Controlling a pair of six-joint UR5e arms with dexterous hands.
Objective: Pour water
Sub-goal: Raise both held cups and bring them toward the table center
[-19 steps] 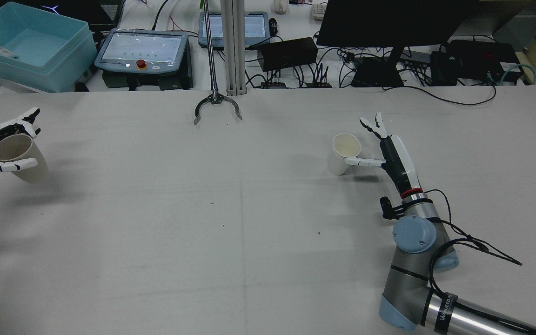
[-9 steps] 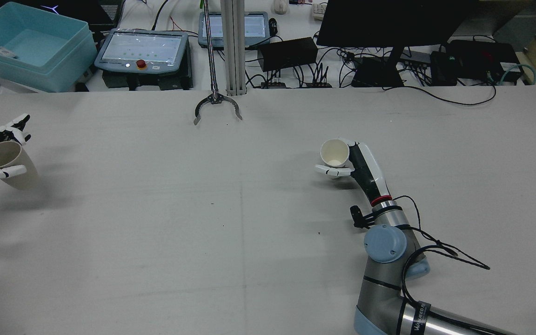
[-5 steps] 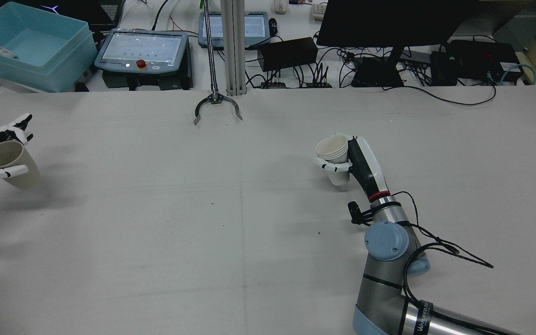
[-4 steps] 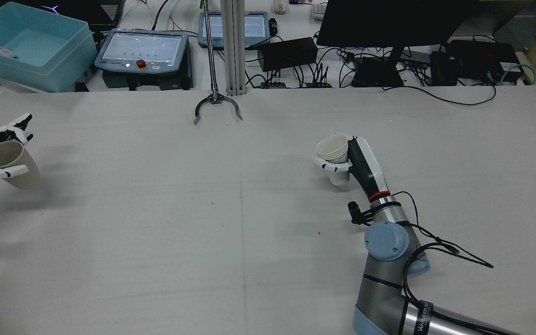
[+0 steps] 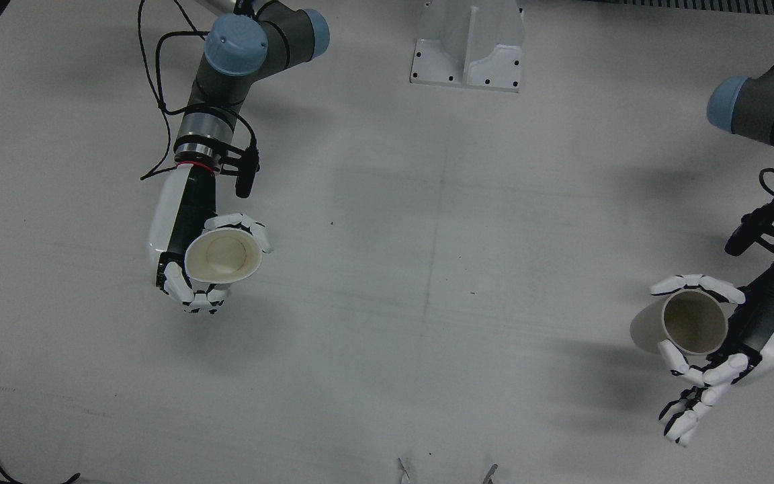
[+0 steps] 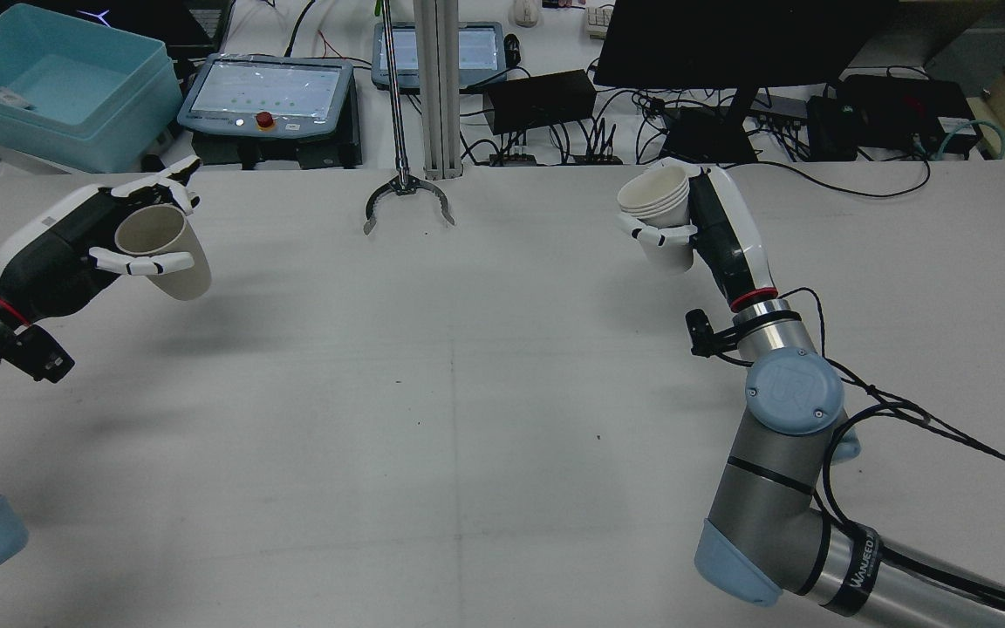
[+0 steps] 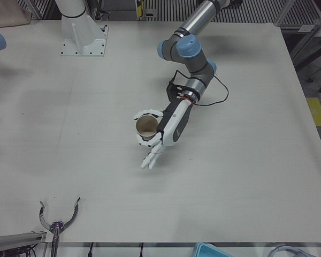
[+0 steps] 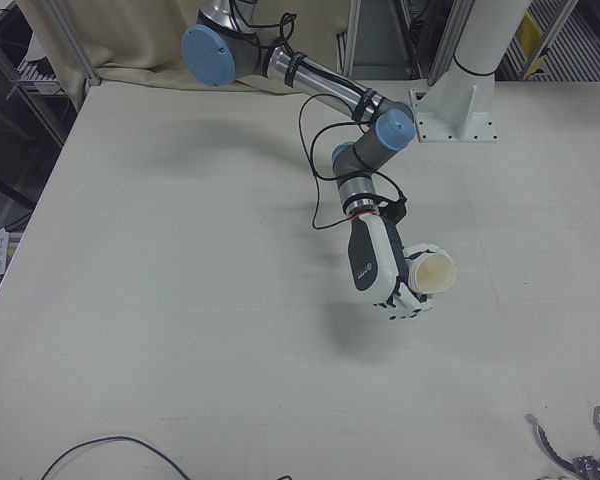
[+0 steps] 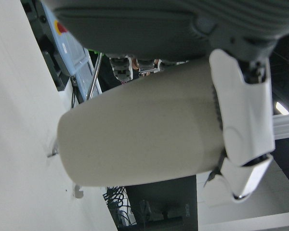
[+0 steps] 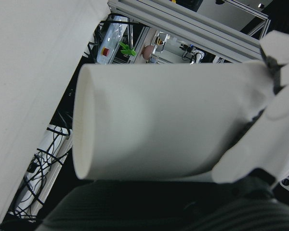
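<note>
Right robot hand: your right robot hand (image 6: pixel 705 228) is gripping a white paper cup (image 6: pixel 661 214), fingers (image 6: pixel 652 235) wrapping round the wall below the rim.
White cup: it is hanging clear of the table (image 6: pixel 468 392), mouth tipping toward the centre; the rear view is showing several stacked rims, so you may be holding a nested stack. Whether any water is sitting inside is not readable.
Left robot hand: your left robot hand (image 6: pixel 88 249) is clasping a beige paper cup (image 6: pixel 162 253), one finger (image 6: pixel 132 263) crossing the wall on the near side and only some of the others curling round the far side, the last ones sticking out straight past it.
Beige cup: it is riding above the table too, leaning with its mouth facing up and toward the arm and its base pointing inward; the inside is looking dark and its contents are not readable.
Between the cups: the two are sitting well apart, at opposite sides of the table, with bare cloth lying between them.
Far edge: a metal grabber claw (image 6: pixel 406 202) is resting on the table near the middle of the far side, its rod running up past an aluminium post (image 6: pixel 437 87).
Beyond the table: a teal bin (image 6: pixel 58 87), two pendant screens (image 6: pixel 269 92) and a dark monitor (image 6: pixel 729 39) are crowding the bench behind.
</note>
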